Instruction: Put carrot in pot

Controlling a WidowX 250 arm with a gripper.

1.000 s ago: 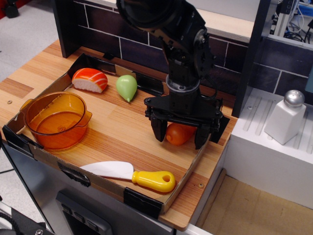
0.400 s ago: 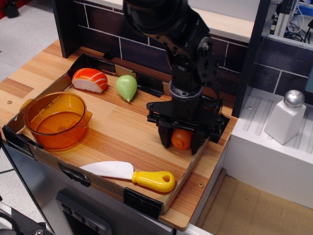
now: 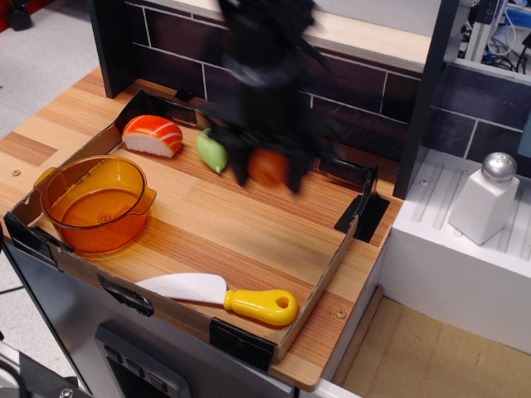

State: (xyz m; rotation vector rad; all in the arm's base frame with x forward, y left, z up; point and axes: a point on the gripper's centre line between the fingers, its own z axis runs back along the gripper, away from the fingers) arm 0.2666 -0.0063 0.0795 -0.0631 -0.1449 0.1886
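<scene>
My black gripper (image 3: 267, 170) is blurred by motion. It is shut on the small orange carrot (image 3: 267, 167) and holds it in the air above the middle of the wooden tray. The round translucent orange pot (image 3: 95, 203) with two side handles stands at the tray's front left corner, well to the left of the gripper and lower. The pot holds nothing.
An orange-and-white sushi piece (image 3: 153, 135) and a pale green pear-shaped toy (image 3: 212, 149) lie at the back of the tray (image 3: 249, 240). A white toy knife with a yellow handle (image 3: 224, 297) lies at the front edge. A white salt shaker (image 3: 486, 197) stands on the right counter.
The gripper closed on the carrot at the tray's right side, lifted it and moved it left and up toward the tray's middle.
</scene>
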